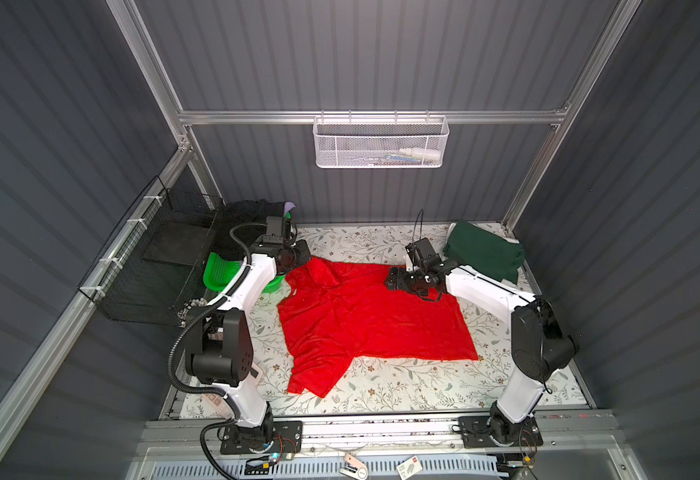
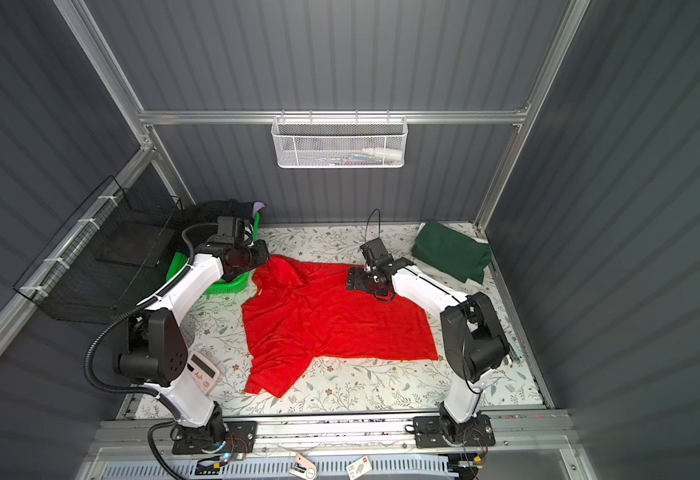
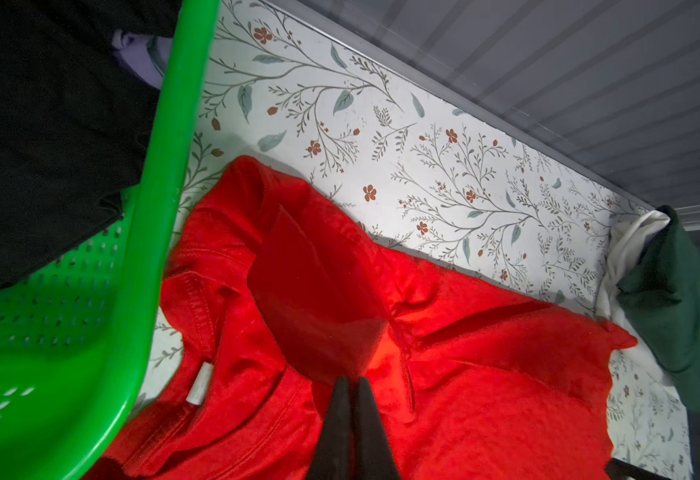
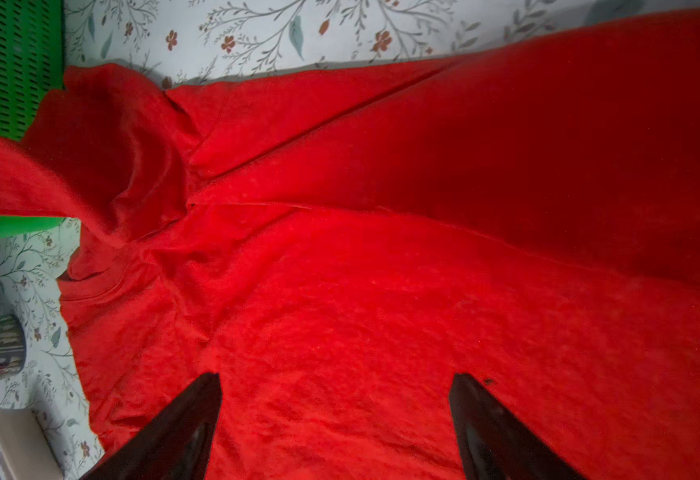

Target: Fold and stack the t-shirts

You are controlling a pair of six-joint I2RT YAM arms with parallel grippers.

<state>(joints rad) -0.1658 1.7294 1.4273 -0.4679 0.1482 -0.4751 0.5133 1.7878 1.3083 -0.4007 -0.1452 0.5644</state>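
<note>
Nearest the lens in both top views runs the front rail [image 1: 381,428] carrying the two arm bases. Beyond it the red t-shirt [image 1: 364,328] [image 2: 331,324] lies spread over the middle of the flowered table [image 1: 381,395], its collar at the left edge, near the green basket [image 1: 217,270] at the back left. The left gripper [image 1: 306,259] stands at the shirt's far left corner, where the cloth rises off the table to it. The right gripper [image 1: 389,280] hangs low over the shirt's far edge. A folded dark green t-shirt [image 1: 485,249] sits in the back right corner, apart from the red one

In the left wrist view the left gripper [image 3: 352,382] has its fingers pressed together, pinching a raised peak of the red t-shirt [image 3: 485,374]. The basket [image 3: 70,332] beside it holds a black t-shirt [image 3: 40,124] and a bit of lavender cloth [image 3: 136,58]. The dark green t-shirt [image 3: 672,299] lies on a white t-shirt [image 3: 634,241]

In the right wrist view the right gripper [image 4: 335,390] has its fingers wide apart, holding nothing, close over the wrinkled red t-shirt [image 4: 381,291]
</note>
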